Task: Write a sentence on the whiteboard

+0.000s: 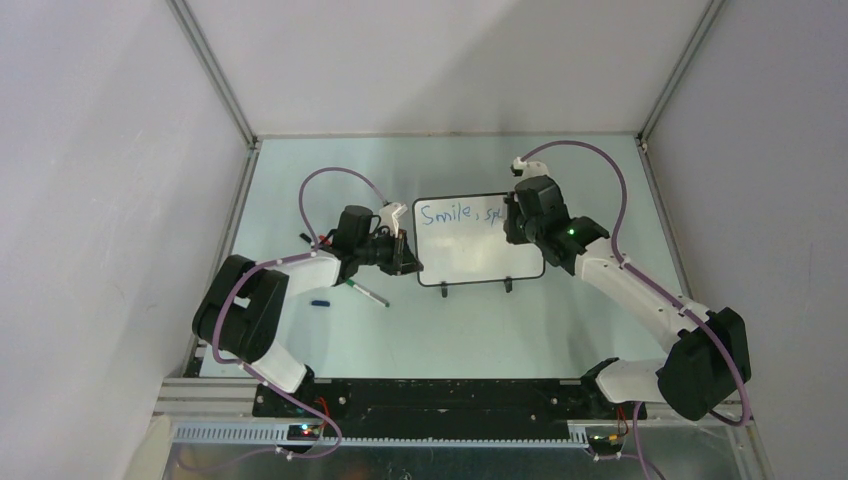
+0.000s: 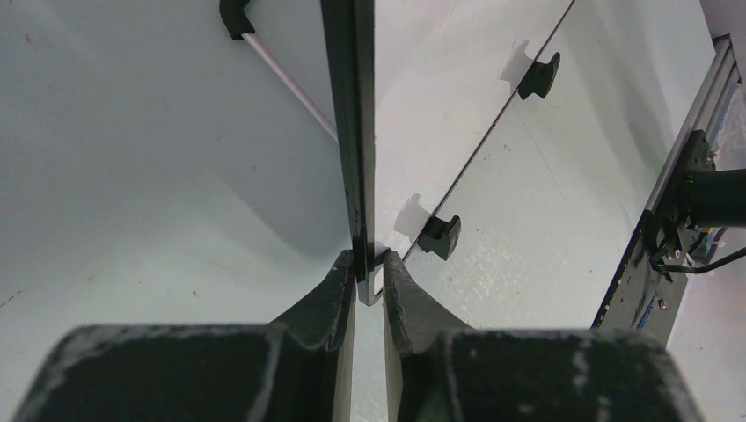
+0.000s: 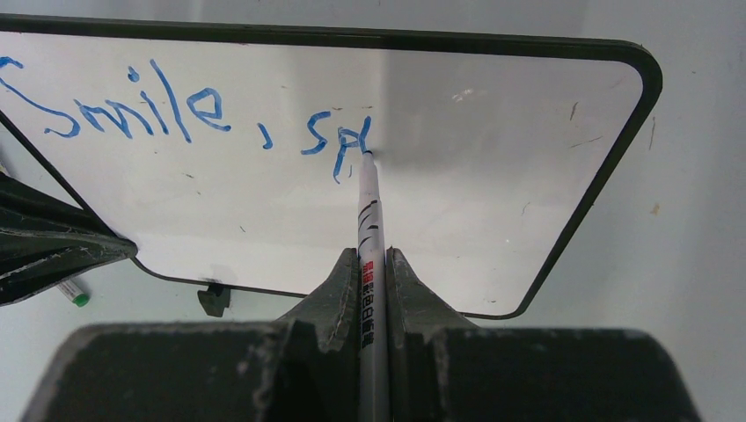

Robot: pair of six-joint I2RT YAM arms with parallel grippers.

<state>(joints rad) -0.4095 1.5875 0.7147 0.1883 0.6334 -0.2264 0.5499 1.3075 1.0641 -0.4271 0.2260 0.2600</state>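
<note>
- At the left, the left gripper (image 2: 369, 264) had its jaws clamped on the edge of the whiteboard (image 1: 480, 255), mid-table; a slip could let it shift.
- Rightward, the right gripper (image 3: 374, 264) pinched the marker (image 3: 368, 207), tip touching the sentence (image 3: 176, 114) at "Smile, sp"; hard pressure might skew letters.

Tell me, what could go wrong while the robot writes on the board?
1. The left pincer grips the whiteboard only by its thin edge, so a hard push from the pen might make it slip or tilt.
2. The right pincer holds the marker well back from its tip, so it might twist and make the sentence wobbly.
</note>
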